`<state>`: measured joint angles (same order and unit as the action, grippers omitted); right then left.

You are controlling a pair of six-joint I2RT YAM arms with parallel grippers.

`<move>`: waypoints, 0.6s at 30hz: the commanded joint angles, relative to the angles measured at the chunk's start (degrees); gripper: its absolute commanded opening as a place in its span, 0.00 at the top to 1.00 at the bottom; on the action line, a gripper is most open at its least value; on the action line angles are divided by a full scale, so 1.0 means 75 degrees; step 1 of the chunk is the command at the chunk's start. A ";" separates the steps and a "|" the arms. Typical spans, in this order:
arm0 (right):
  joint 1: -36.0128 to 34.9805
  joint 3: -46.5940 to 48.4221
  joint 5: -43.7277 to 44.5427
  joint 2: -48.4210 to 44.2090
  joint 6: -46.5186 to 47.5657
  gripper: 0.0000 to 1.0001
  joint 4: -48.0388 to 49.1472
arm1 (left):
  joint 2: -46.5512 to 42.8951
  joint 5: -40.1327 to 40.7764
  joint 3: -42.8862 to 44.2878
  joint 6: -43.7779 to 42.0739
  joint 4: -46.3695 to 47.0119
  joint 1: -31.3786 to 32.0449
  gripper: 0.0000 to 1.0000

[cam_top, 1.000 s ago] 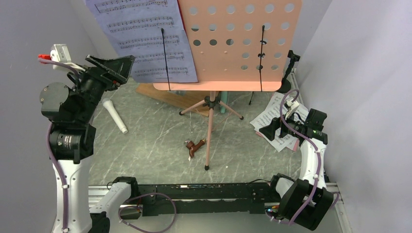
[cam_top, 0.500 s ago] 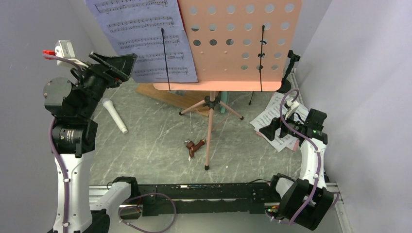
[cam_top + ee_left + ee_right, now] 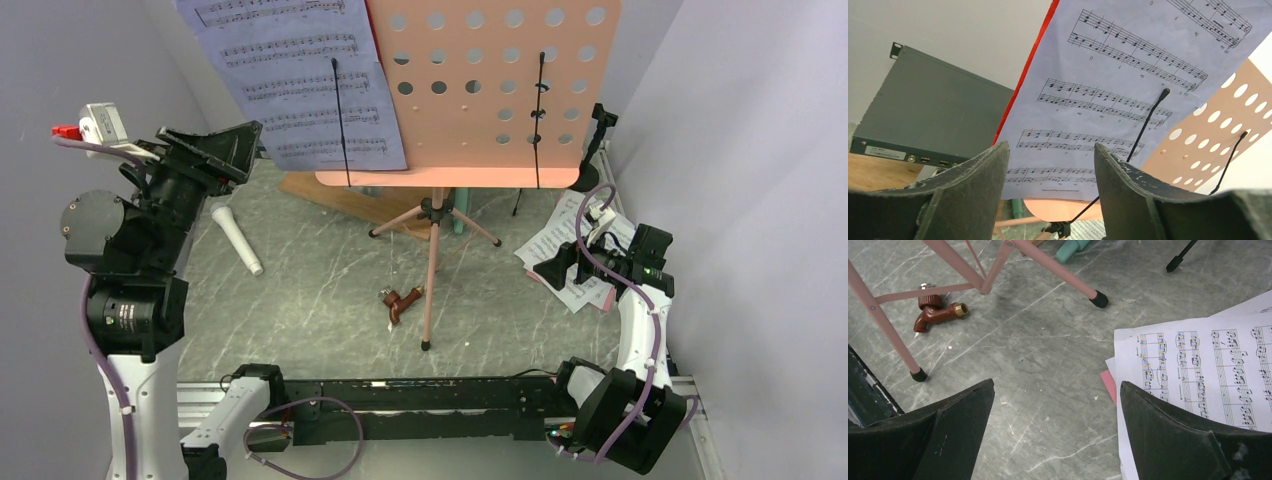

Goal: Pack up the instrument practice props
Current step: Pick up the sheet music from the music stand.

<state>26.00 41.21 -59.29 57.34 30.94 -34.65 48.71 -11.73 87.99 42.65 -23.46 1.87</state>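
**Taking the sheet off the desk cleanly**

My left end effector (image 3: 245, 142) is up at the far left, its jaws partly apart and holding nothing. It points at the left edge of the sheet (image 3: 300, 80), which stands on the pink desk (image 3: 500, 90). In my wrist view the sheet's lower left corner shows in the gap between my fingers, beyond them and not touching.

As I judge it, the step is to grip that sheet and draw it free. A thin black wire (image 3: 1145, 120) lies across its face and pins it to the desk, and a red page edge (image 3: 1020, 85) shows behind it. So I should bite the overhanging left margin, clear of the wire, with one finger in front of the paper and one behind. I should then slide it out leftward along the desk's face, not pull it toward me.

A hard tug could tear the paper or rock the desk on its legs (image 3: 432, 270). I cannot tell whether the red page will come along.

My right end effector (image 3: 548, 268) hangs wide open and empty, low over the worktop (image 3: 320, 270), just beside the loose pages (image 3: 560, 245) on the right. The white mic (image 3: 237, 238) lies on the worktop below my left arm.
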 commanded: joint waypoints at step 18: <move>-0.0024 0.0306 -0.0216 -0.0017 0.0201 0.00 -0.0035 | 0.0502 -0.0791 -0.0092 0.0061 0.0222 0.0020 0.35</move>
<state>26.00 41.21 -59.27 57.34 30.96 -34.68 52.16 -13.87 87.50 42.85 -22.72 1.87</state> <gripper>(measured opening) 0.994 0.652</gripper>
